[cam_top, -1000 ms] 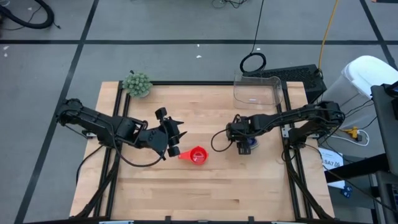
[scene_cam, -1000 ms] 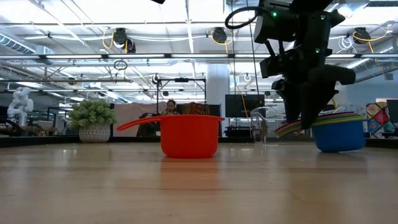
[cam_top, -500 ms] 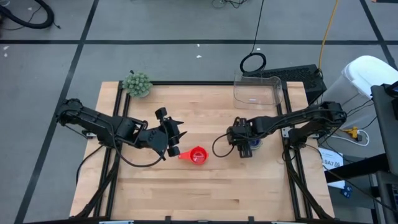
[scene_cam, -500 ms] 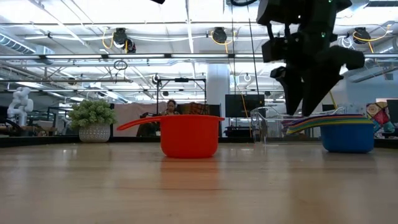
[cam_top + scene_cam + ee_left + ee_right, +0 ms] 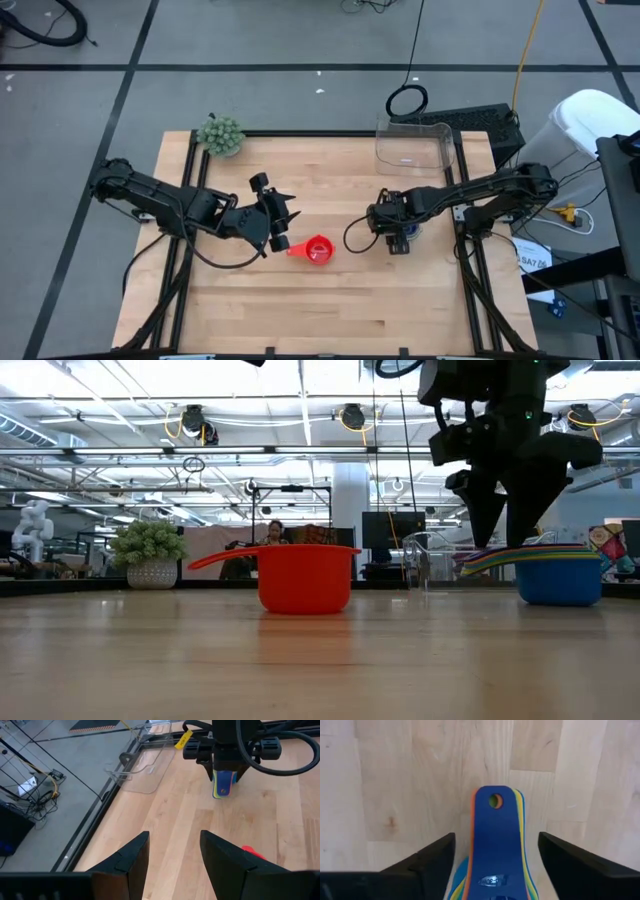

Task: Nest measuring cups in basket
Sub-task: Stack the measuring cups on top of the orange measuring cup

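Note:
A nested stack of measuring cups (image 5: pixel 411 236), dark blue on top with orange, yellow and green edges, stands on the table right of centre; its bowl (image 5: pixel 558 580) rests on the wood and its handles (image 5: pixel 495 850) stick out level. My right gripper (image 5: pixel 496 837) hangs open over those handles, one finger on either side with a gap. The red cup (image 5: pixel 318 250) stands alone at the table's middle. My left gripper (image 5: pixel 285 230) is open just left of it, touching nothing. The clear basket (image 5: pixel 415 145) sits at the far right edge.
A green potted plant stands at the far left corner. Bare wood stretches along the near side (image 5: pixel 330 310) and between the stack and the basket. Black frame rails (image 5: pixel 470 250) run along the table's left and right sides.
My right gripper has moved a little toward the table's right and near edges and has risen slightly. The nested stack slid with it toward the right and now stands level, where its handles drooped before. The left arm and the red cup have kept still.

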Action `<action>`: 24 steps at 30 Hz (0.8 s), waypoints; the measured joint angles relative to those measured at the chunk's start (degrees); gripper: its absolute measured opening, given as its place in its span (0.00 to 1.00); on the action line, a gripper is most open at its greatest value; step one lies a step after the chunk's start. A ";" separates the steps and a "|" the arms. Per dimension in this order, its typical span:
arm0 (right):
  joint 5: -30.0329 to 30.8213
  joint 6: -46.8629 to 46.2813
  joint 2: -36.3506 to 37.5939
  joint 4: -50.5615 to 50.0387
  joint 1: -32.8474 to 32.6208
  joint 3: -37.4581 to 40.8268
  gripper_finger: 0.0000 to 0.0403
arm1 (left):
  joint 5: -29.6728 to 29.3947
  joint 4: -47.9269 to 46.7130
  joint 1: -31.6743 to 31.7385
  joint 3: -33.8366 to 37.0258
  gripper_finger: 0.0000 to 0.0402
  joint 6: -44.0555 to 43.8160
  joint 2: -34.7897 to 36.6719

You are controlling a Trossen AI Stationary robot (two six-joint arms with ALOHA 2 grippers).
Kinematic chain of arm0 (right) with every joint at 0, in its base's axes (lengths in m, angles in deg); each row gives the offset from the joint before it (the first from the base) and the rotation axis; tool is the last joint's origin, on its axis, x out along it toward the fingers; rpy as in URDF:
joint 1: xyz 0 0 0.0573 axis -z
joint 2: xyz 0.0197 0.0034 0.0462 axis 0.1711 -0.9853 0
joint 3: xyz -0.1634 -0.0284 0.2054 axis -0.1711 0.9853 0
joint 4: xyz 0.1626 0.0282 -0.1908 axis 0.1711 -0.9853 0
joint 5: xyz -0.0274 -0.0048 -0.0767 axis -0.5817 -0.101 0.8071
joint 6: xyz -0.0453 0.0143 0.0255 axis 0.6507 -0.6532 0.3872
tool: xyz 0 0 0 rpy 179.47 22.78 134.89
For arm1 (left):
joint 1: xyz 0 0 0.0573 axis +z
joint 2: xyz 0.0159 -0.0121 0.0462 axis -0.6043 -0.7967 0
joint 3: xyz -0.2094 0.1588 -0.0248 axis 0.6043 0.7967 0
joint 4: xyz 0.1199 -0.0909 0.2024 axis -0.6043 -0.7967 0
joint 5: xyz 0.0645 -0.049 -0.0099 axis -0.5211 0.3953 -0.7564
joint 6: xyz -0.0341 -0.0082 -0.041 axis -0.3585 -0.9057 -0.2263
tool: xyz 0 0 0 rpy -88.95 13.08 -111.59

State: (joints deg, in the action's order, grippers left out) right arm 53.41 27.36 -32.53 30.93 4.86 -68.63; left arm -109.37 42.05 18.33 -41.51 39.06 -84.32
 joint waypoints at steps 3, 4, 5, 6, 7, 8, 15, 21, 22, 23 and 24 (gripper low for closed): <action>0.06 -0.02 0.00 0.43 0.00 0.80 0.75 | 0.00 -0.10 0.00 0.00 0.45 0.01 -0.01; 0.07 -0.02 0.00 0.44 0.00 1.13 0.77 | 0.00 -0.24 0.00 0.00 0.45 0.00 0.00; 0.08 -0.02 0.00 0.44 0.00 1.51 0.80 | 0.00 -0.46 0.00 -0.01 0.45 -0.02 0.00; 0.12 -0.02 0.00 0.57 0.00 1.98 0.82 | 0.00 -0.66 0.00 -0.02 0.45 -0.05 0.00; 0.12 -0.04 0.00 0.92 0.00 2.52 0.85 | 0.00 -0.89 0.00 -0.02 0.45 -0.07 0.00; 0.16 -0.04 0.00 1.39 0.02 3.08 0.87 | 0.00 -1.01 0.00 -0.02 0.45 -0.07 0.00; 0.25 -0.05 0.00 6.52 0.08 6.08 0.92 | 0.00 -1.03 0.00 -0.02 0.45 -0.08 -0.01; 1.04 0.00 0.00 8.66 1.25 8.15 0.92 | 0.01 -1.09 0.00 -0.02 0.45 -0.11 -0.01; 1.82 0.05 0.00 8.59 1.35 8.36 0.92 | 0.02 -1.09 0.00 -0.02 0.45 -0.11 0.00; 2.28 0.13 0.00 8.59 1.54 8.60 0.91 | 0.02 -1.09 0.00 -0.02 0.45 -0.11 -0.01; 2.88 0.14 0.00 8.57 1.63 8.84 0.91 | 0.02 -1.09 0.00 -0.02 0.45 -0.11 0.00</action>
State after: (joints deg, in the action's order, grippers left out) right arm 56.29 27.50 -32.53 39.50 6.49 -59.80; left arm -109.35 40.96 18.33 -41.53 38.95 -84.32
